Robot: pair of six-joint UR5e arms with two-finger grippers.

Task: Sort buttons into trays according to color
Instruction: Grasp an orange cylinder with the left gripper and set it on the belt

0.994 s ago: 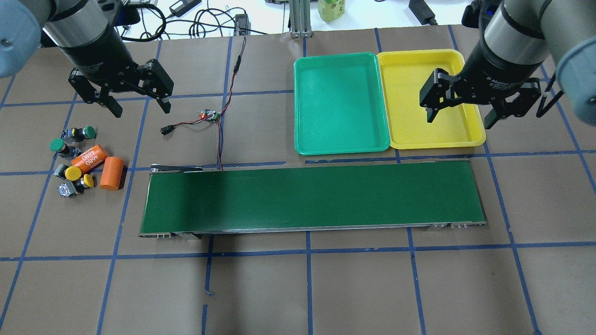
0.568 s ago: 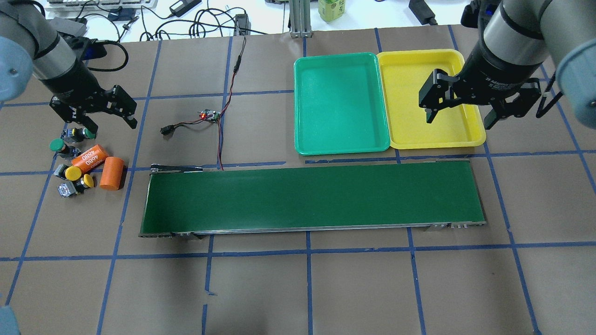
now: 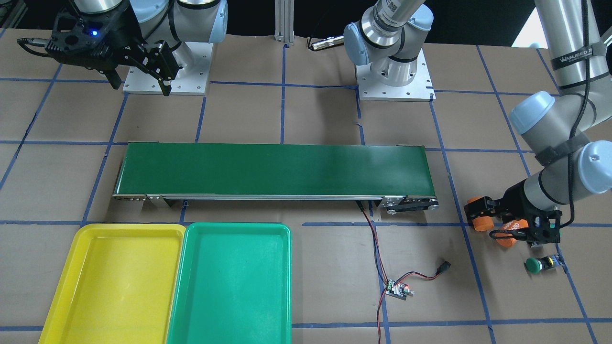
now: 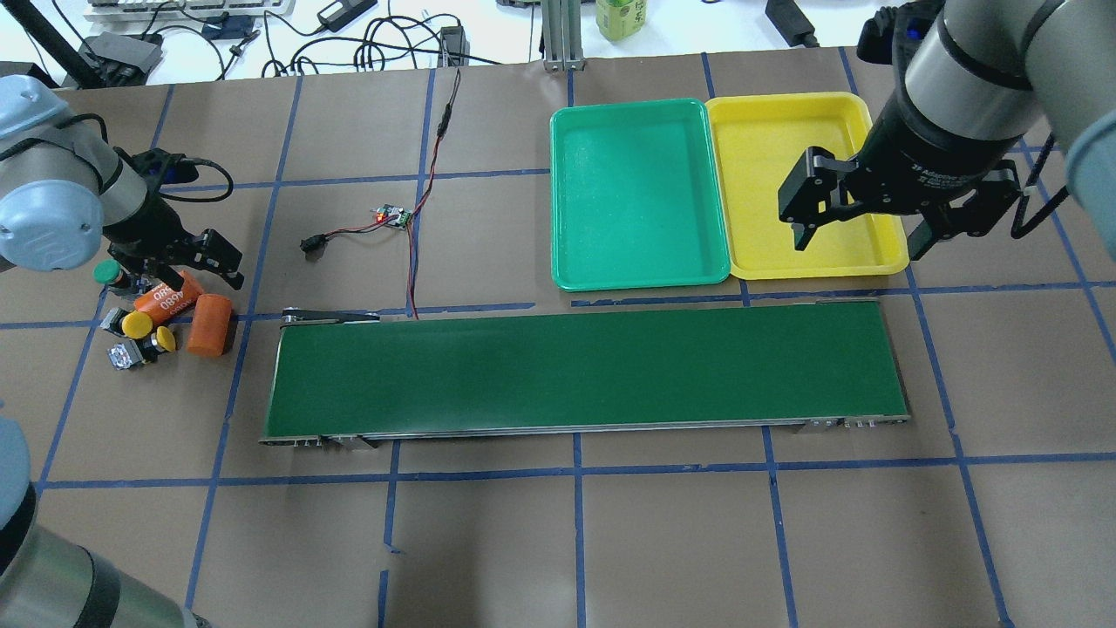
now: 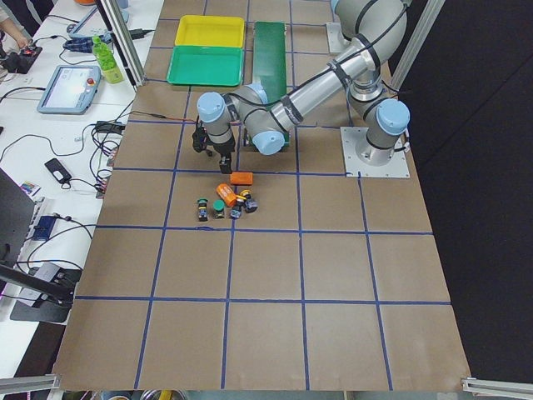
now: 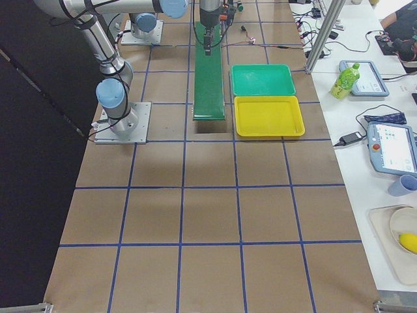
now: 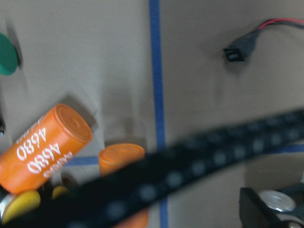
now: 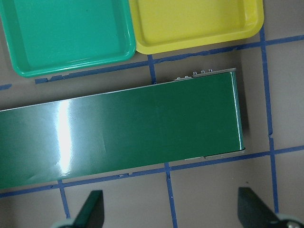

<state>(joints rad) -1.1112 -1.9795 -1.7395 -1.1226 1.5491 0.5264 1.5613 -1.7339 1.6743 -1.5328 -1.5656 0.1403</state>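
My left gripper [image 4: 185, 277] [image 3: 511, 224] hangs open and low over the button cluster at the table's left. Its fingers hang to the right of the orange cylinder printed "4680" [image 4: 166, 296] [image 7: 42, 147] without holding anything. One green button [image 4: 107, 272] lies just left of it, and two yellow buttons [image 4: 137, 324] [image 4: 164, 338] sit nearer the robot. A green button [image 3: 533, 265] shows beyond the gripper in the front-facing view. The green tray [image 4: 636, 192] and yellow tray [image 4: 767, 174] stand side by side, both empty. My right gripper [image 4: 859, 235] [image 3: 138, 83] hovers open high near the conveyor belt's right end.
A plain orange cylinder [image 4: 209, 324] lies beside the buttons. The long dark green conveyor belt [image 4: 584, 371] runs across the middle. A small circuit board [image 4: 394, 216] with red and black wires and a loose connector [image 4: 309, 244] lies between the cluster and the trays.
My left arm has swung left and down towards the robot, from open table onto the button cluster, staying open and now covering one green button. The right gripper has barely shifted.
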